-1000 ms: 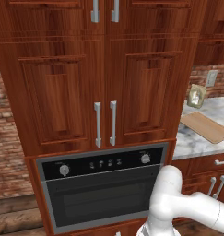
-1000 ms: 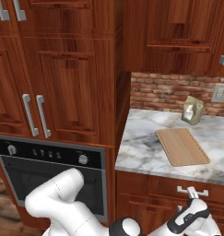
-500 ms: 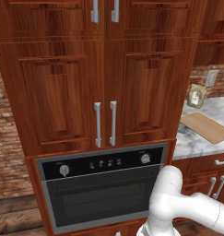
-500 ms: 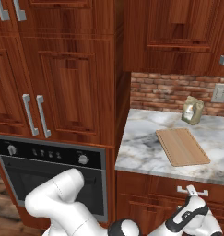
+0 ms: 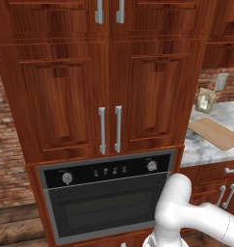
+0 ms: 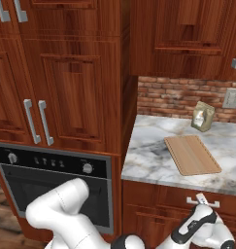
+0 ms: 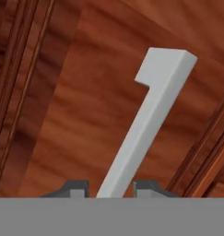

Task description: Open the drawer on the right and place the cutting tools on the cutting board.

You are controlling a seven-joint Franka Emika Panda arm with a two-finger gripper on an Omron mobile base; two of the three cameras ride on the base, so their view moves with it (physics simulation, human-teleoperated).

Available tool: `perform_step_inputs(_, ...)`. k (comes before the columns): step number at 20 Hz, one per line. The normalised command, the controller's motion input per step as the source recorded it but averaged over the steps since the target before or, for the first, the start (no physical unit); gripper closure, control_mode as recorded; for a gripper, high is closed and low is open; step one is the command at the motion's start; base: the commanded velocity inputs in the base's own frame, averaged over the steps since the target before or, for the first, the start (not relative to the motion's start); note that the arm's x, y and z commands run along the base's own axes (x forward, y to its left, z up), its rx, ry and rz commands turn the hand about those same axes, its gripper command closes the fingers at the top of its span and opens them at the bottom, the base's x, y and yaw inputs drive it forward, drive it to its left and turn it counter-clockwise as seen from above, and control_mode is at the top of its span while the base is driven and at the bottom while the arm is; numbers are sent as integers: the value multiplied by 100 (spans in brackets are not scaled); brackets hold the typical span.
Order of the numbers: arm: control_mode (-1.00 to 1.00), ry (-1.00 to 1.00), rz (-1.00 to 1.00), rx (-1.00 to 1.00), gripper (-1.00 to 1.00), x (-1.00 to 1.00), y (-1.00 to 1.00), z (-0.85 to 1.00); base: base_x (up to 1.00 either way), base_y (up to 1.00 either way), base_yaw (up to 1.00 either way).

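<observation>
My tool sat narrowed around the drawer handle (its bar ran between my fingertips), so the pull lay straight back toward me.

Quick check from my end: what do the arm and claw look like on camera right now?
The arm is glossy white with rounded, tube-like links; a dark band marks the joint near the wrist. No cables are visible. The claw ends in two small dark grey finger tips with blocky, squared ends.
</observation>
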Motion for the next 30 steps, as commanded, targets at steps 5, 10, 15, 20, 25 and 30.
perform_step_inputs(5, -100, 9, 0, -2, 100, -80, 0, -34, 0, 0, 0)
perform_step_inputs(10, -100, 8, 0, -1, 100, -100, 0, -50, 0, 0, 0)
perform_step_inputs(15, -100, 6, 0, 0, 100, -100, 0, -50, 0, 0, 0)
perform_step_inputs(20, -100, 7, 0, 0, 100, -100, 0, -48, 0, 0, 0)
perform_step_inputs(25, -100, 8, 0, 0, 100, -100, 0, -46, 0, 0, 0)
perform_step_inputs(30, -100, 7, 0, 0, 100, -99, 0, -38, 0, 0, 0)
